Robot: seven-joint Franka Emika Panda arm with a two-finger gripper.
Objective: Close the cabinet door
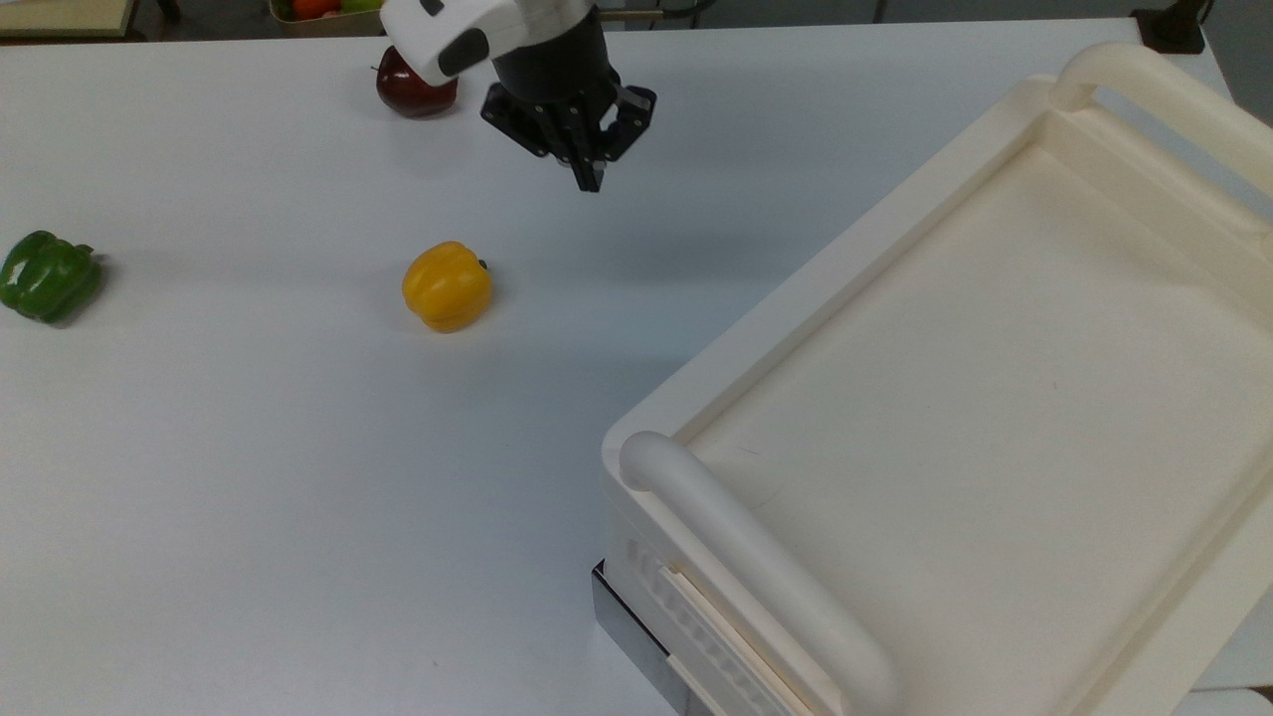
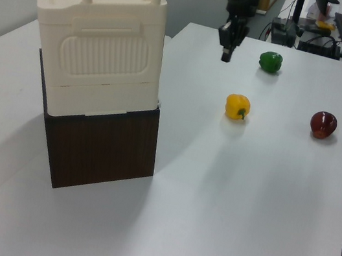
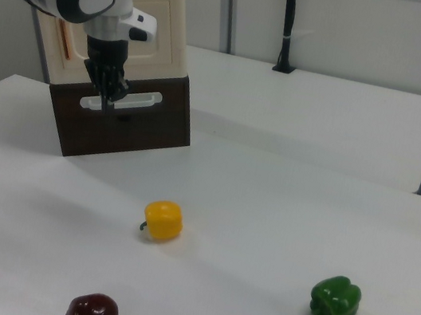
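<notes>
The cream cabinet point(image 1: 796, 288) fills the top view's right, with its tray-like top and tubular handles. It stands on a dark brown base in the left view point(image 2: 104, 58). In the right view the cabinet door point(image 3: 165, 33) is a cream recessed panel lying flush with the cabinet's front. My arm partly hides it. A copper-coloured bar handle point(image 3: 67, 38) shows near its left edge. My gripper point(image 1: 589, 177) hangs over the table, well apart from the cabinet, fingers pressed together with nothing between them. It also shows from the left point(image 2: 226, 55) and right point(image 3: 112, 101).
A yellow pepper point(image 1: 448, 286) lies mid-table, a green pepper point(image 1: 48, 275) at the top view's far left, and a dark red apple point(image 1: 413, 85) sits behind my arm. A dark brown drawer with a white handle point(image 3: 123, 101) sits below the door.
</notes>
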